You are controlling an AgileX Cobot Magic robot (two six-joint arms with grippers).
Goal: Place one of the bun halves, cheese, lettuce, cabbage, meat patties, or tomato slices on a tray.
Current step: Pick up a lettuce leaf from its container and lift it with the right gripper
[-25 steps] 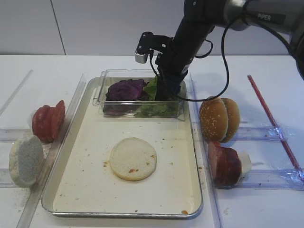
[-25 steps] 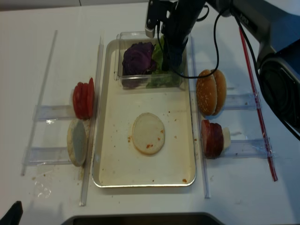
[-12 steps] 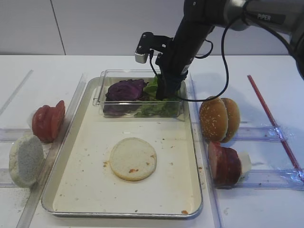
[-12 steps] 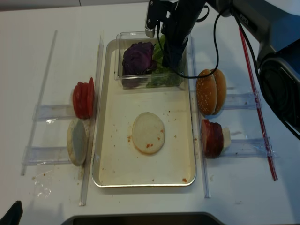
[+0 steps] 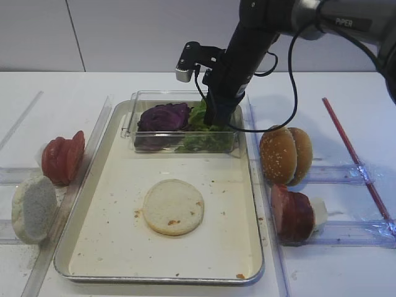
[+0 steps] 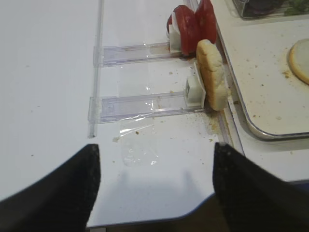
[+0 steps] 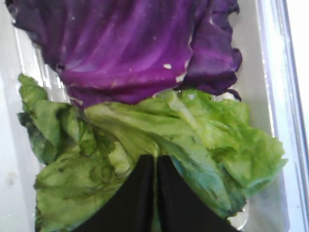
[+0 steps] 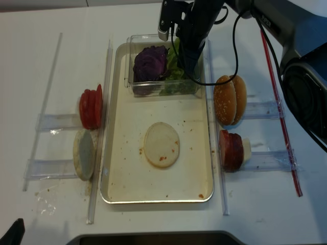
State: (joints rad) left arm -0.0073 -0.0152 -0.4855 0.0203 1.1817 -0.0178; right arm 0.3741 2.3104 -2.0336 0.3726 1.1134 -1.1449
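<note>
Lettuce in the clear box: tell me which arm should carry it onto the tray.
Right. Its gripper is already down in the clear box, fingers shut on the lettuce. The left gripper hangs open over bare table, outside the tray.

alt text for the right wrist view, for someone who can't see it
The right gripper, its black fingers shut, pinches a ruffled bright green lettuce leaf. Dark purple crinkled cabbage leaves lie just beyond, inside a small clear plastic box.

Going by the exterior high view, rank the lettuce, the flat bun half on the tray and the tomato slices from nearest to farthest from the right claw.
1. lettuce, in the clear box, at the right claw.
2. flat bun half, mid-tray, toward the camera.
3. tomato slices, off the tray's left side.
</note>
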